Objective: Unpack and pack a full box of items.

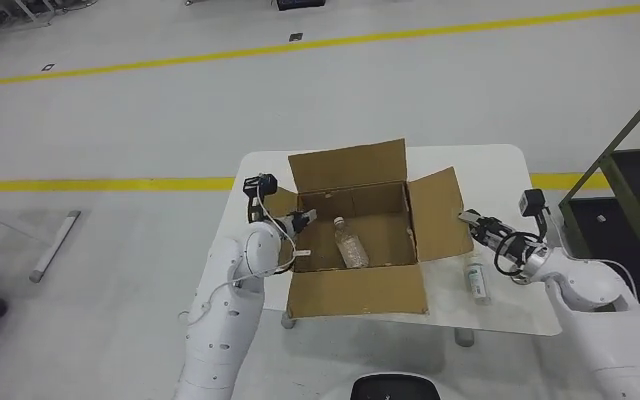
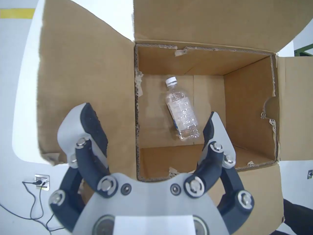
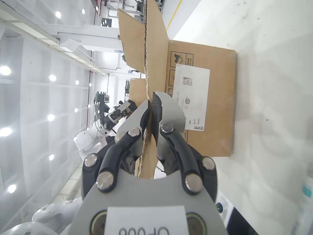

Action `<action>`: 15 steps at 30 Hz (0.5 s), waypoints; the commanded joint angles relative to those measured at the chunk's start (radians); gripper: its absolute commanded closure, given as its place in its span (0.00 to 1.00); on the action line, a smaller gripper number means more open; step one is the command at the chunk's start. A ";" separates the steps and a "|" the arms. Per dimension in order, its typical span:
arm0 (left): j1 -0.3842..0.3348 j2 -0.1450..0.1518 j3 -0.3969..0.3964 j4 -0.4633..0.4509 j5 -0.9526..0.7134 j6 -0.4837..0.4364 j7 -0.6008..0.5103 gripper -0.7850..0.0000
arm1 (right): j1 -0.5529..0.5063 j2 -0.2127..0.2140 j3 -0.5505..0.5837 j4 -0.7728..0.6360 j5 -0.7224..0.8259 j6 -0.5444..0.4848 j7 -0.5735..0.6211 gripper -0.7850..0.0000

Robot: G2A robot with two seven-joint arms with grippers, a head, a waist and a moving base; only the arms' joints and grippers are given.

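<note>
I think I am in the unpacking part; one bottle (image 2: 182, 113) lies on its side on the floor of the box (image 2: 249, 113), and a second bottle (image 1: 477, 278) is out on the table (image 1: 500, 170), just beside my right gripper (image 3: 151, 101). My right gripper is pinched tight on the right flap (image 3: 146, 50), with the cardboard edge running straight between its fingers; I guess it is holding that flap back so the box keeps open. My left gripper (image 2: 150, 112) has its fingers spread wide with nothing in them; it hangs over the box, and the bottle sits below and ahead, between the two fingertips but closer to one, with its cap pointing away from them. Next I would need to go down into the box and set the fingers across the bottle's middle. One finger is above the left flap (image 2: 85, 74), and the box wall edge runs between the fingers, so I must slide inward first; there is lots of free floor around the bottle once inside.
</note>
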State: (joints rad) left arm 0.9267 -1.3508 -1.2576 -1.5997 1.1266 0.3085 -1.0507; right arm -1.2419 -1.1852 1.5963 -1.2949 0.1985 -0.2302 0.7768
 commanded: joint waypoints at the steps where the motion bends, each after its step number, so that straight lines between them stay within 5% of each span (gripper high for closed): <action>1: 0.003 0.002 -0.011 -0.003 0.005 0.003 0.010 0.00 | 0.000 0.000 -0.001 0.004 0.005 -0.003 -0.012 1.00; 9: 0.004 0.004 -0.052 -0.009 -0.034 0.010 0.033 0.00 | -0.021 0.008 -0.001 -0.010 -0.028 0.029 -0.033 1.00; 12: -0.003 0.004 -0.048 -0.032 -0.038 -0.013 0.047 0.00 | -0.034 0.009 -0.003 -0.033 -0.039 0.038 -0.045 0.50; 13: -0.004 0.003 -0.044 -0.038 -0.037 -0.015 0.051 0.00 | -0.038 0.010 -0.001 -0.040 -0.042 0.042 -0.052 0.00; 15: -0.006 0.002 -0.038 -0.049 -0.045 -0.018 0.059 0.00 | -0.047 0.014 0.009 -0.068 -0.074 0.057 -0.074 0.00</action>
State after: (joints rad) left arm 0.9211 -1.3482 -1.2973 -1.6442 1.0853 0.2911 -0.9960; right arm -1.2858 -1.1725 1.6008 -1.3517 0.1386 -0.1793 0.7103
